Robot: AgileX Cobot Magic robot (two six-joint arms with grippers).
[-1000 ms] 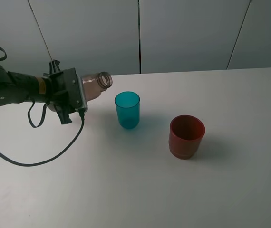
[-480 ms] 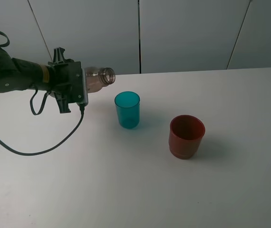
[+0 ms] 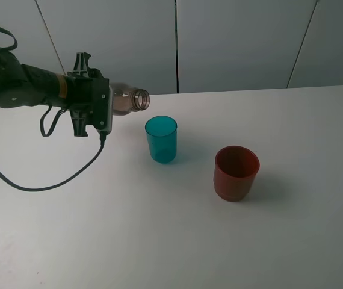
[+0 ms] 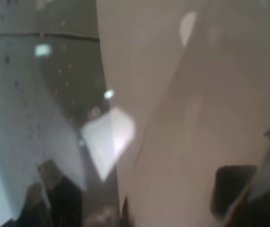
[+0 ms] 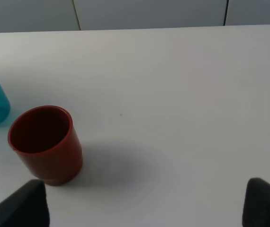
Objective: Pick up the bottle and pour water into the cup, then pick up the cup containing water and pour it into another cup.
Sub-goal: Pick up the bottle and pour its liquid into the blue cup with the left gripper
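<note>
There's the left pincer (image 3: pixel 102 109) clamped shut on the bottle (image 3: pixel 129 100), tipped almost flat, mouth toward the teal cup (image 3: pixel 161 139) on the counter (image 3: pixel 292 229), no water visible, right pincer (image 5: pixel 144 210) open and empty near the red-brown cup (image 3: pixel 236 173), so 2 pours look left to do.

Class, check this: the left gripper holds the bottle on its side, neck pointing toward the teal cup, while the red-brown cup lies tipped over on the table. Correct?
One thing is wrong: the red-brown cup stands upright, mouth up, as the exterior high view shows. The rest holds: the left gripper holds the bottle on its side, neck toward the teal cup.
</note>
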